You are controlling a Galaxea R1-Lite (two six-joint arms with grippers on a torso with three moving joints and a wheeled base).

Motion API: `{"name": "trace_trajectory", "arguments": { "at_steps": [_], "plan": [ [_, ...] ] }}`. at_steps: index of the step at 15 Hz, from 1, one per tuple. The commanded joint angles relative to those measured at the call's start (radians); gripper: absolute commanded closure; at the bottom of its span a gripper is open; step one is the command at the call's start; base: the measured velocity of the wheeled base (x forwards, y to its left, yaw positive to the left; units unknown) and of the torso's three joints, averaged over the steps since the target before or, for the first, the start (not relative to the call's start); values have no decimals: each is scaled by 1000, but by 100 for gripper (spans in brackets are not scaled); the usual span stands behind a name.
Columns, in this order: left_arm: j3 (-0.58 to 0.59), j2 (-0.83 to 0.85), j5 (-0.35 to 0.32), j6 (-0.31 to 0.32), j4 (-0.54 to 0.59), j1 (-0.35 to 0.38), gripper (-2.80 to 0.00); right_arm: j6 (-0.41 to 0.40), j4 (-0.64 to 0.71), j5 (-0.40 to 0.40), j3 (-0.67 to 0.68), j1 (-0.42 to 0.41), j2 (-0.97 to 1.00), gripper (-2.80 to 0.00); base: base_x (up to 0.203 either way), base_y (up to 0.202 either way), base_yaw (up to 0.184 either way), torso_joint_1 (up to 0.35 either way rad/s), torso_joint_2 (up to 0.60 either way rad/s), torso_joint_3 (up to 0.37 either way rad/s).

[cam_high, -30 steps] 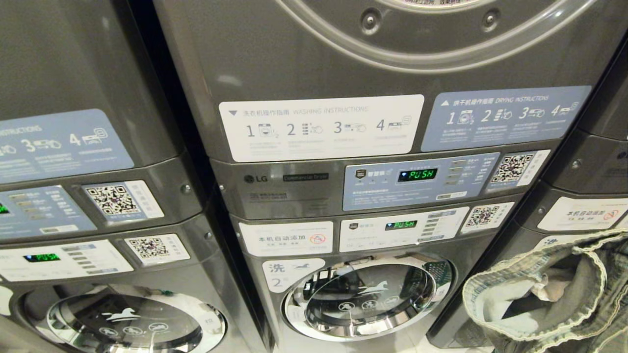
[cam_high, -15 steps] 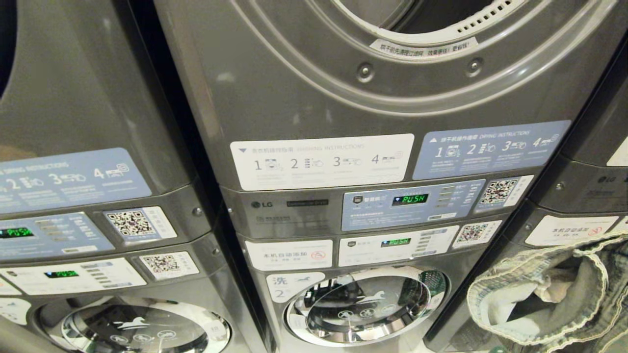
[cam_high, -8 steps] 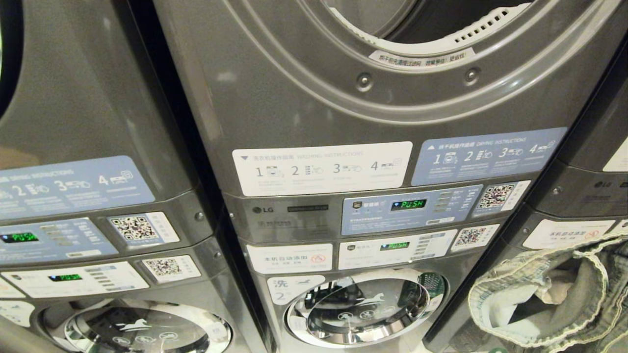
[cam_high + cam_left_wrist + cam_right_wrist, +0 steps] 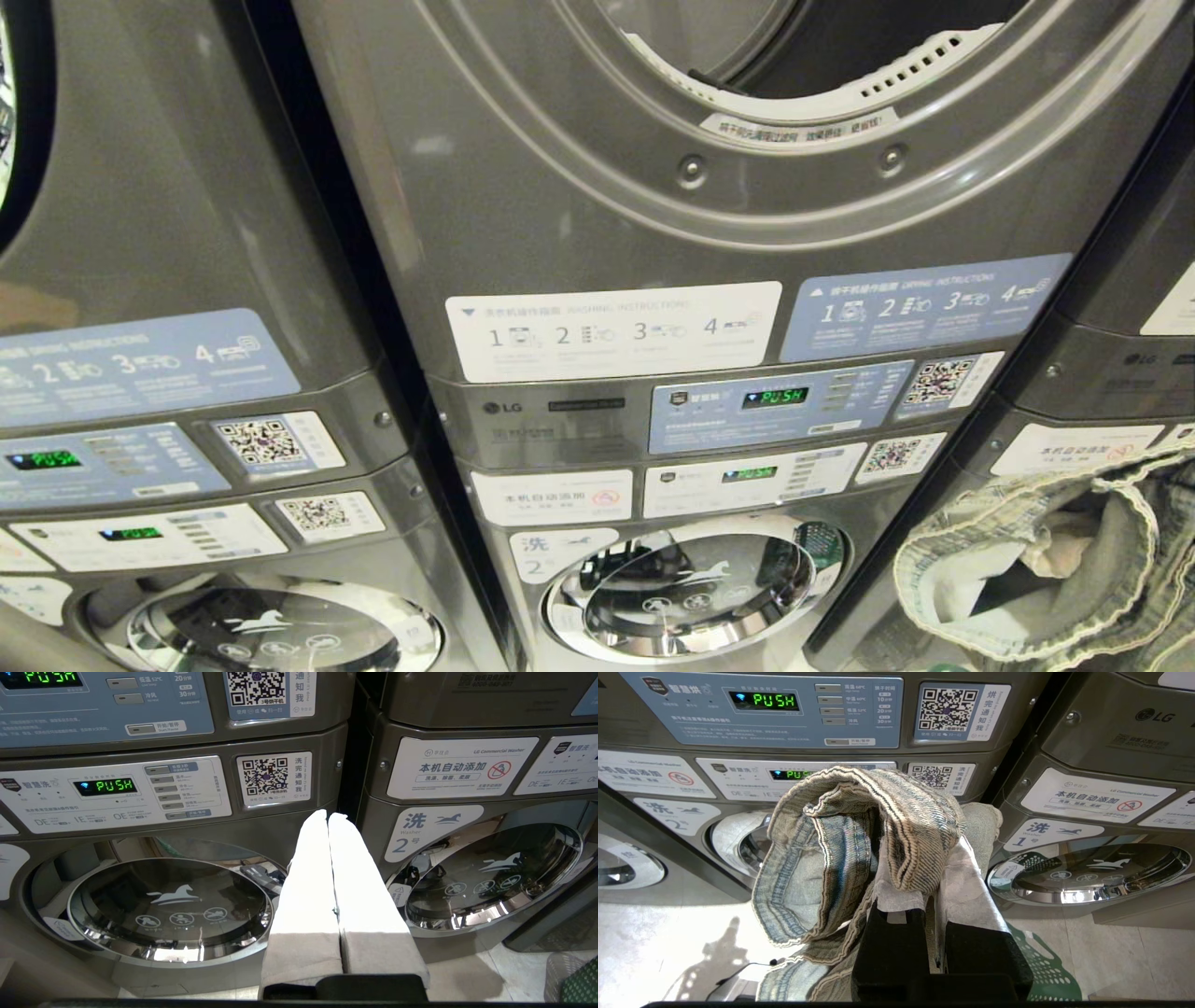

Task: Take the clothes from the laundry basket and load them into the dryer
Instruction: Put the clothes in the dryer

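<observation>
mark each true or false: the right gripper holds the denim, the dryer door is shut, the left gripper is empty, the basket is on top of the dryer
1. The right gripper holds the denim. True.
2. The dryer opening is covered by a shut door. False: the head view shows the drum opening bare.
3. The left gripper is shut and empty. True.
4. The basket sits on top of the dryer. False: it is down on the floor, below the right gripper.
</observation>
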Motion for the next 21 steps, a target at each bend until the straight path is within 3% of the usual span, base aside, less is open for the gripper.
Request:
{"name": "trace_trajectory", "arguments": {
  "at_steps": [1, 21],
  "plan": [
    [0, 0, 0, -1, 0, 0, 0, 0, 1, 1, 3, 0, 2, 0, 0, 0, 0, 56, -120, -56],
    [0, 0, 0, -2, 0, 1, 0, 29, 1, 0, 10, -2, 3, 0, 0, 0, 0, 65, -123, -61]
  ]
}}
